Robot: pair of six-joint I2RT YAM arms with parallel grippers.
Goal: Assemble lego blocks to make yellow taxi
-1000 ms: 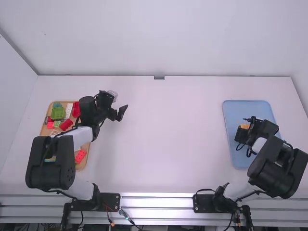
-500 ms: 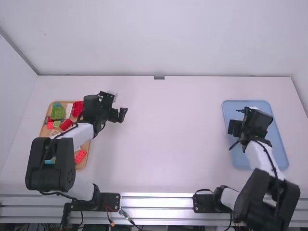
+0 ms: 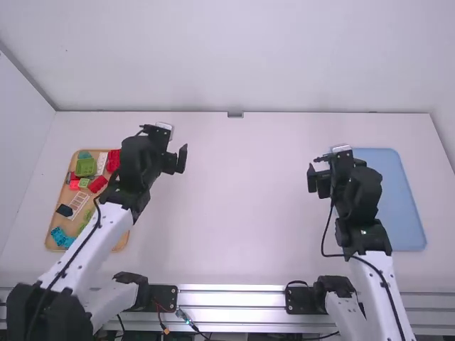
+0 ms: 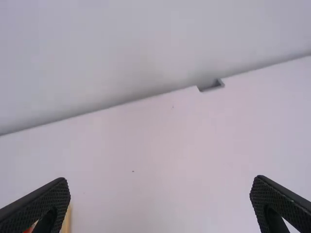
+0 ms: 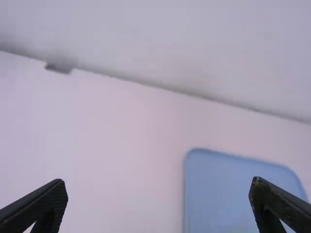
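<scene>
My left gripper (image 3: 176, 160) stands open above the table, right of the wooden block tray (image 3: 122, 241). In that tray lie a green block (image 3: 86, 167), red blocks (image 3: 97, 184), blue pieces (image 3: 61, 236), a white piece (image 3: 78, 203) and a black one (image 3: 65, 210). My right gripper (image 3: 317, 182) is open too, just left of the blue tray (image 3: 399, 213). In the left wrist view my left gripper (image 4: 160, 180) has its fingers wide apart with nothing between them. The right wrist view shows my right gripper (image 5: 158, 181) equally spread and holding nothing, with the blue tray (image 5: 218, 189) beyond.
The white table (image 3: 245, 206) stretches between the two arms and meets a wall at the back, where a small grey notch (image 3: 235, 114) marks its edge. The left forearm covers part of the wooden tray, and the right arm overlaps the blue tray's left side.
My right gripper has swung left from over the blue tray, where an orange piece showed beside it earlier. The left forearm has shifted, uncovering more blocks, while its gripper stays nearly in place.
</scene>
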